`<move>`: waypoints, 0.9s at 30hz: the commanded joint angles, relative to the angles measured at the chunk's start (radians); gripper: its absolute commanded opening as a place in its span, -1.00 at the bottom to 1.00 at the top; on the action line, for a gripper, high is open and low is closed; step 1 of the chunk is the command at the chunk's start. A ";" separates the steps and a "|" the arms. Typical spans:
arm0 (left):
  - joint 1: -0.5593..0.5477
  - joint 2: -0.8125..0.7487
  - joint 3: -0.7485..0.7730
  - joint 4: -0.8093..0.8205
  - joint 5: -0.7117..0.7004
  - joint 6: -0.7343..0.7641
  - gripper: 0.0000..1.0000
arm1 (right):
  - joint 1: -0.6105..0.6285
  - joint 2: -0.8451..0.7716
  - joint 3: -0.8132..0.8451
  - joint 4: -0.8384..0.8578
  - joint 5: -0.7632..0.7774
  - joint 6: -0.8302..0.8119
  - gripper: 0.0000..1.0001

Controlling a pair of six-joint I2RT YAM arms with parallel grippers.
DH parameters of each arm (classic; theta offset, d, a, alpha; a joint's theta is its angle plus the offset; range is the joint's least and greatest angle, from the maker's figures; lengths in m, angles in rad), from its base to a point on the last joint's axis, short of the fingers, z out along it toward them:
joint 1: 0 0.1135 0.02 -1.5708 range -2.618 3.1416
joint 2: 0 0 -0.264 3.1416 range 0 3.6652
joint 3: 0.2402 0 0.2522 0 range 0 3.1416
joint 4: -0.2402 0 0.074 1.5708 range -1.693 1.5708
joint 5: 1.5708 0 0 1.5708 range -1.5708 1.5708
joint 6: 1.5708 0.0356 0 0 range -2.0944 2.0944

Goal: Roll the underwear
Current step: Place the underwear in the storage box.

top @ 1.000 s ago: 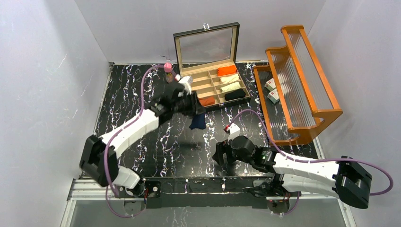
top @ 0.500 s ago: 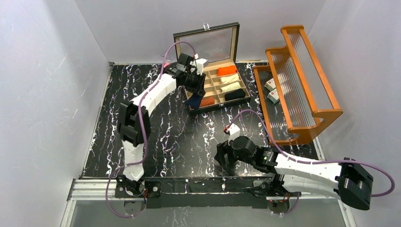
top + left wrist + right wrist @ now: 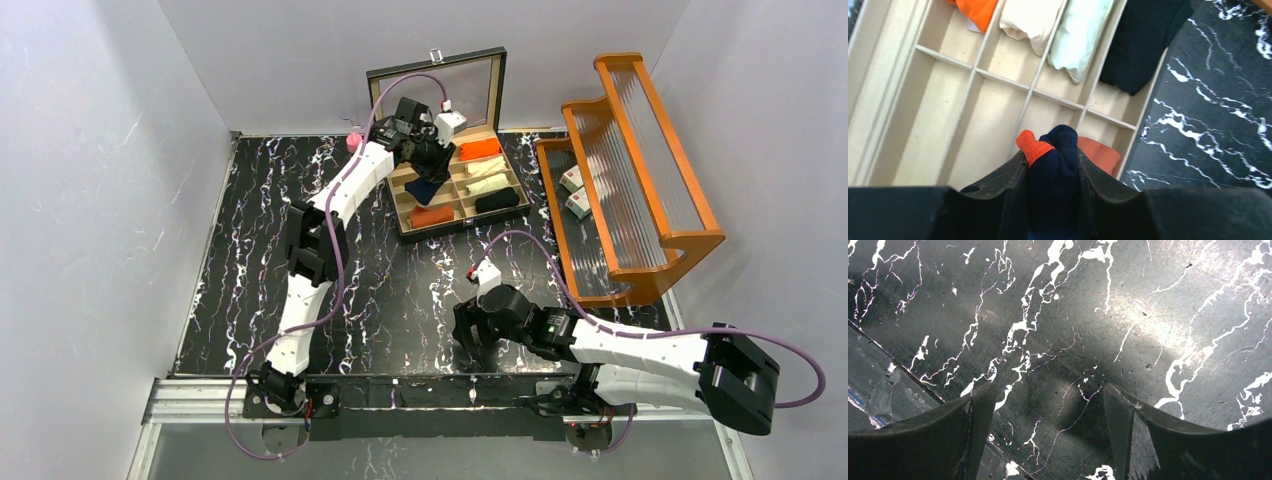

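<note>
Navy roll [image 3: 1053,175] hangs over the box [image 3: 470,222], pinched at mid-body, its lower end free. Orange trim [image 3: 1032,146] pokes out beside the left finger. Rust roll [image 3: 1100,152] lies in the corner compartment just below and to one side.

Risks, judged from here:
- The roll's end sits about over a divider [image 3: 1048,122] between the empty slot and the rust roll's slot (which one it is truly above, cannot tell). Let go here and it may straddle the wall or land on the rust roll.
- Soft cloth, held only by the squeeze: it could spring loose and unroll once freed, worse if dropped from height.
- The loose trim tab could snag a finger on the way out and drag the roll back up.

Left gripper [image 3: 1053,160]: jaws part-closed, clamped on the navy roll, cloth bulging between them, touching nothing else.

Right gripper [image 3: 1048,405]: jaws wide apart, holding nothing, low over bare table [image 3: 1148,315] near the front edge, well apart from the box.
</note>
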State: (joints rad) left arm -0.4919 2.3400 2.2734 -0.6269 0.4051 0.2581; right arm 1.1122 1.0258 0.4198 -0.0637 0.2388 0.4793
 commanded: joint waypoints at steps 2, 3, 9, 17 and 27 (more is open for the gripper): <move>0.004 0.030 0.057 0.011 -0.023 0.161 -1.00 | -0.008 -0.027 0.024 -0.014 -0.001 -0.006 0.72; 0.004 0.036 0.049 0.022 -0.024 0.173 -1.00 | -0.008 -0.029 0.021 -0.013 0.003 -0.008 0.72; 0.002 0.056 0.006 0.049 -0.004 0.222 -1.00 | -0.008 -0.007 0.017 -0.006 0.008 -0.010 0.73; -0.008 0.062 -0.069 0.094 -0.033 0.287 -1.00 | -0.009 0.026 0.028 -0.004 -0.009 -0.001 0.74; -0.009 0.080 -0.058 0.095 -0.088 0.368 -1.00 | -0.009 0.031 0.018 0.003 -0.010 0.005 0.75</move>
State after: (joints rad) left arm -0.4994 2.4172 2.2013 -0.5190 0.3481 0.5633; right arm 1.1061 1.0500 0.4198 -0.0783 0.2292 0.4754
